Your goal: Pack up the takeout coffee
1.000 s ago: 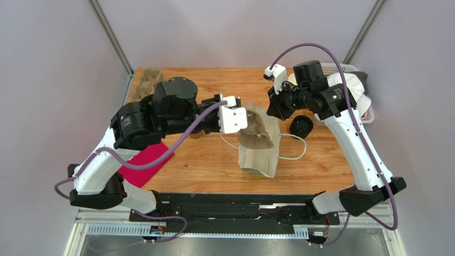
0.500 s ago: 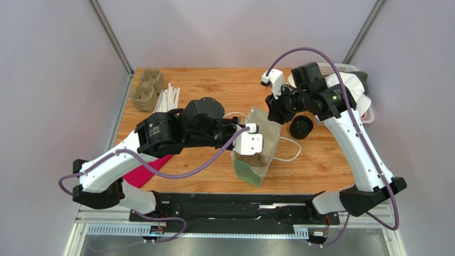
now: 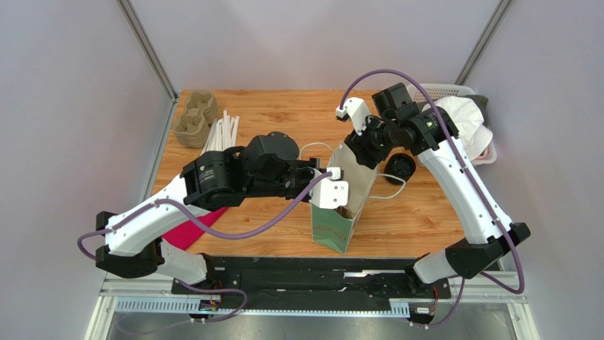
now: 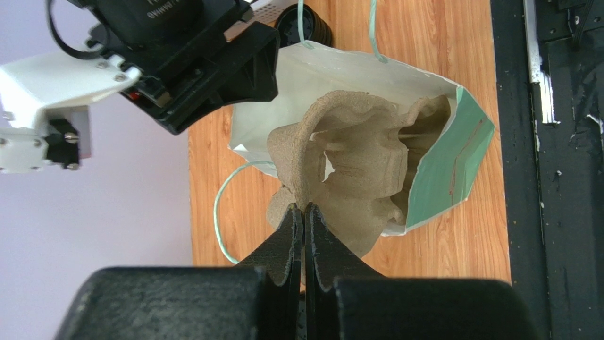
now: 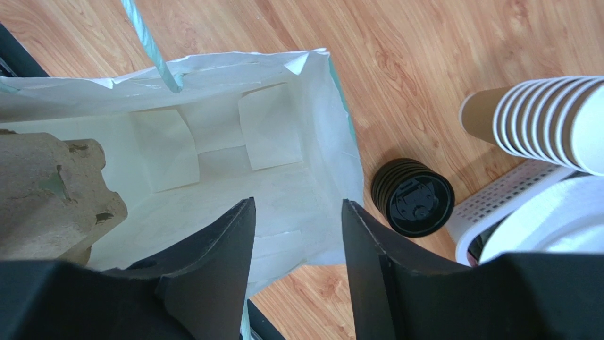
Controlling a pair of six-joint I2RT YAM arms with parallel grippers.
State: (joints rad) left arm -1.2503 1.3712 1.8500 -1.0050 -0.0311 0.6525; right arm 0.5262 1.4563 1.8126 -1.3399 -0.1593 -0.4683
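The paper bag (image 3: 332,230) stands open-mouthed on the grained wooden table (image 3: 283,113), smooth white inside and mint green on its outer side, with thin twisted cord handles (image 5: 150,46). The left gripper (image 4: 303,210) is pinched tight on the rim of a moulded pulp cup carrier (image 4: 354,156), a rough, lumpy, grey-brown piece sitting partly down in the bag, its upper edge above the rim. The right gripper (image 5: 298,204) hangs over the far side of the bag's mouth with its black angular jaws parted and nothing between them. Just beside the bag, on the wood, lies a ribbed stack of round black plastic lids (image 5: 413,197). Near it a nested stack of lidless kraft cups (image 5: 546,113) stands upright, white rims showing, next to a perforated white basket (image 5: 496,195). The takeout coffee I cannot pick out in any view.
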